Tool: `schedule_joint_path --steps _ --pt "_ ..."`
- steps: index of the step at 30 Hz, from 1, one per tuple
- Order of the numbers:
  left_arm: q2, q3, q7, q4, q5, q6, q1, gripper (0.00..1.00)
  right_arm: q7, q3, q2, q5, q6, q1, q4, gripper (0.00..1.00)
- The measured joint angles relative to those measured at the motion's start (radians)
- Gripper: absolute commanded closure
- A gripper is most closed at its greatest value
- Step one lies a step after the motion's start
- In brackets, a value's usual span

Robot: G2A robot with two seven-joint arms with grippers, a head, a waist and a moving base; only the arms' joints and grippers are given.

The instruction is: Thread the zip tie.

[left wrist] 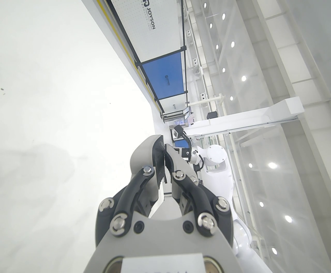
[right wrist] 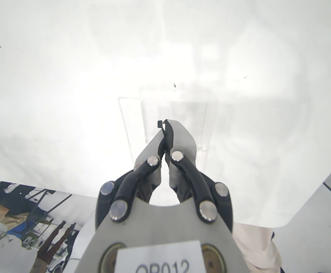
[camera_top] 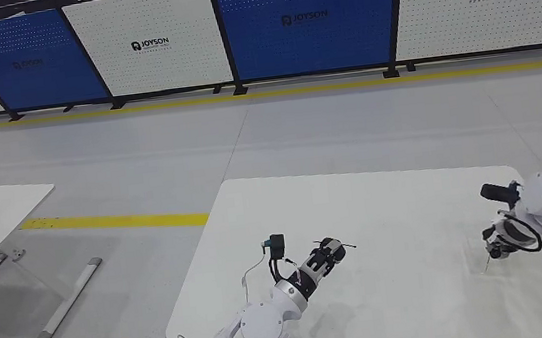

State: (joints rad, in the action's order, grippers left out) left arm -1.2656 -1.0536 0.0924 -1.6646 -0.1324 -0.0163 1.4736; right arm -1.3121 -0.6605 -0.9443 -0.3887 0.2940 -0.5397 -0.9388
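Zip tie [right wrist: 159, 123] pinched in right end effector [right wrist: 165, 122]

You had it pressed together on the tie, a small black bit showing at the tips, over the right side of the table [right wrist: 77, 77]. Your left end effector [left wrist: 164, 147] was pressed together too, over the near left part, well apart. A thin dark strand [camera_top: 345, 246] jutted from it; what it was, you could not tell.
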Motion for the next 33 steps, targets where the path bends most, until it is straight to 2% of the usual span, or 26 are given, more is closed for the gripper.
schedule_joint_path --steps 2,16,20,23,27,29,33 --pt "0.0 0.0 0.0 0.0 0.0 0.0 0.0 1.0 0.001 -0.011 0.008 -0.004 0.005 -0.011 -0.021 1.0" --pt "0.0 0.0 0.0 0.0 0.0 0.0 0.0 1.0 0.019 -0.017 0.007 0.006 0.002 -0.019 -0.017 1.0" --pt "0.0 0.0 0.0 0.0 0.0 0.0 0.0 1.0 0.098 -0.074 0.016 0.075 -0.036 -0.04 -0.009 1.0" --pt "0.0 0.0 0.0 0.0 0.0 0.0 0.0 1.0 0.146 -0.134 0.033 0.126 -0.071 -0.066 -0.025 1.0" --pt "0.0 0.0 0.0 0.0 0.0 0.0 0.0 1.0 0.219 -0.225 0.067 0.166 -0.119 -0.141 -0.102 1.0" --pt "0.0 0.0 0.0 0.0 0.0 0.0 0.0 1.0 0.233 -0.244 0.08 0.136 -0.133 -0.179 -0.148 1.0" --pt "0.0 0.0 0.0 0.0 0.0 0.0 0.0 1.0 0.229 -0.244 0.082 0.132 -0.134 -0.181 -0.152 1.0"
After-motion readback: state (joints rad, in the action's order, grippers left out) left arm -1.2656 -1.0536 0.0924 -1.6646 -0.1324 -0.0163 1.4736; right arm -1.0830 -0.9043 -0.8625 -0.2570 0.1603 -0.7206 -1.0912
